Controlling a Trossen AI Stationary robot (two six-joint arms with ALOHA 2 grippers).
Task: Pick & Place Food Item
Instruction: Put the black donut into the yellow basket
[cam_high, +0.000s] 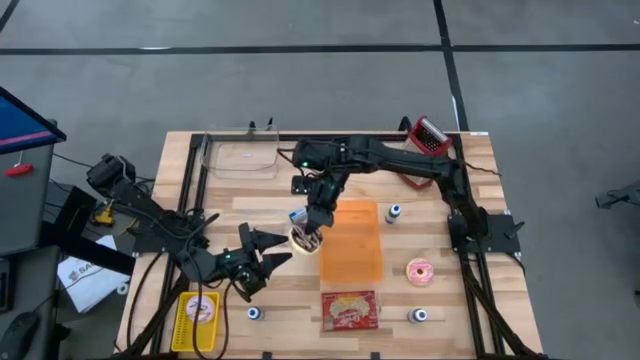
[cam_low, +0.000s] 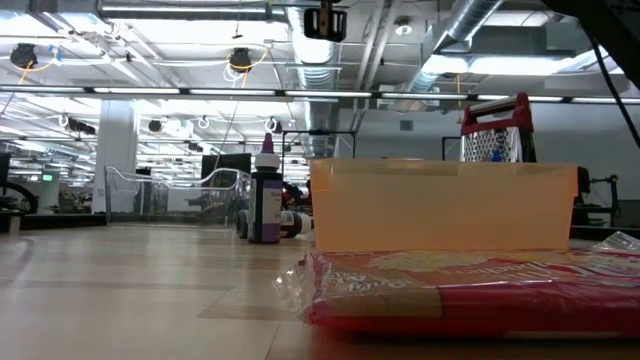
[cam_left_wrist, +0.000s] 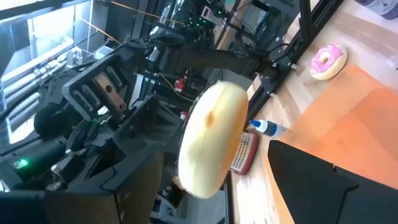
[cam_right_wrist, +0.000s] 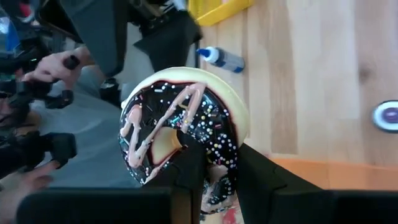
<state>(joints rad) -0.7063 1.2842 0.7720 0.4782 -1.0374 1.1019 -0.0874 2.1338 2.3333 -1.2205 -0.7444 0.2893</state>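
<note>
A chocolate-iced doughnut (cam_right_wrist: 183, 124) with sprinkles and pink drizzle is held by my right gripper (cam_high: 305, 237) just off the orange tray's (cam_high: 350, 240) left edge. Its pale underside shows in the left wrist view (cam_left_wrist: 211, 140). My left gripper (cam_high: 268, 250) is open, close to the left of the doughnut, with its fingers pointing toward it. I cannot see it touching. Neither gripper shows in the low view. My right gripper holds the doughnut by its ring. One finger (cam_right_wrist: 186, 171) goes through the hole and the other (cam_right_wrist: 267, 180) is outside the ring's rim (cam_right_wrist: 233, 155). The fingers come from above, slanting down. The doughnut is lifted clear of the table, standing on edge and tilted.
A pink doughnut (cam_high: 420, 271) lies right of the orange tray and a red snack packet (cam_high: 349, 310) lies in front of it. A yellow tray (cam_high: 197, 320) with a doughnut is at the near left. A clear container (cam_high: 240, 158) and a red grater (cam_high: 432, 133) stand at the back. Small bottles (cam_high: 394, 213) are scattered about.
</note>
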